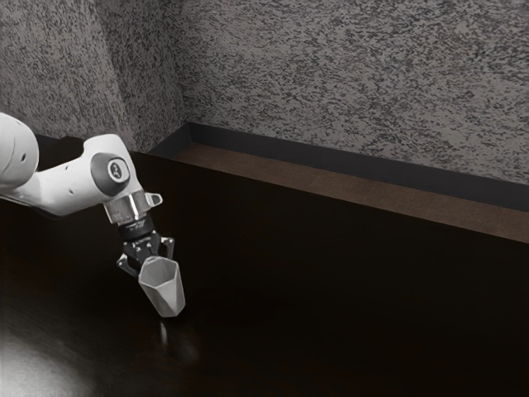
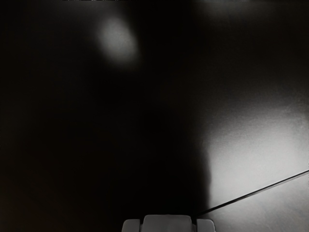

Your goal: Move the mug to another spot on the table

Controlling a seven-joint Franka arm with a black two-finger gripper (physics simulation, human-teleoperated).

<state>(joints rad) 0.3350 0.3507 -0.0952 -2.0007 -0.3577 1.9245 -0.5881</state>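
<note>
Place: plain rendered test room with a robot bench (its kind beyond that cannot be told).
Walls: speckled grey, stone-like wall (image 1: 347, 74) at the far side; a second one meets it in a corner at far left.
Skirting: dark baseboard (image 1: 347, 163) along the far wall's foot.
Floor: brown floor (image 1: 347, 187) strip between baseboard and the table's far edge.
Table: broad, near-black, glossy table (image 1: 331, 289) taking up the near ground; pale sheen at near left.
Arm: white jointed arm (image 1: 62, 178) at left over the tabletop, which marks a robot set-up.
Light: soft glare patches on flat, even surfaces.
</note>
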